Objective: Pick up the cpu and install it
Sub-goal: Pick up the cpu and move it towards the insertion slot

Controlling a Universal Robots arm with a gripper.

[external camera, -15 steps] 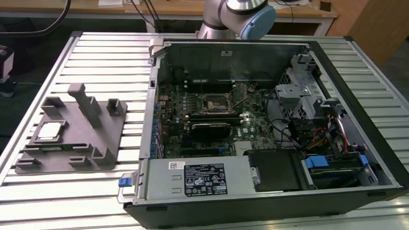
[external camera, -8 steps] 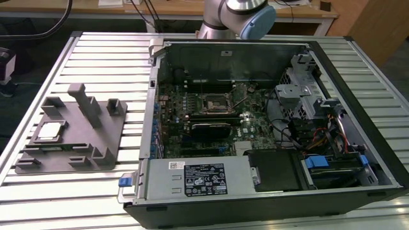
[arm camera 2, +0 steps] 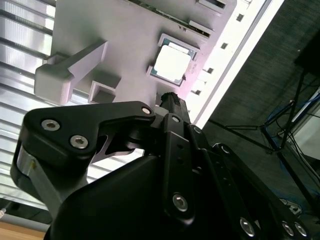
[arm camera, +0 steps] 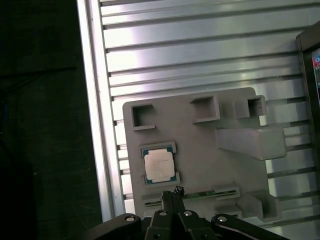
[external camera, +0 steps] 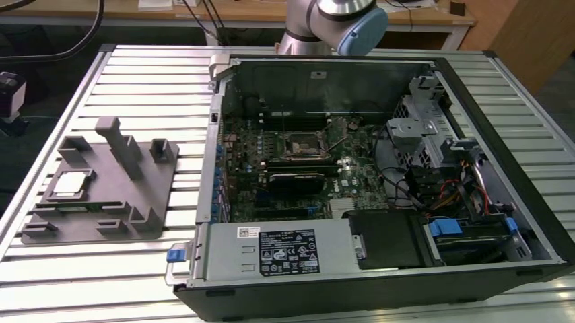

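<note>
Slatted table, tray near its edge (dark floor beyond); my gripper, pressed together, hangs near the cpu.

Robotics laboratory bench: ribbed aluminium table carrying an opened desktop computer case and grey fixture tray, robot arm at far edge (wooden desks, cables beyond).

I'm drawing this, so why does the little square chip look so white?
Glare: in the second wrist view the cpu washes out white on its metal top; in the first wrist view it shines less, while the table gleams in stripes; in the exterior view it looks pale.
</note>
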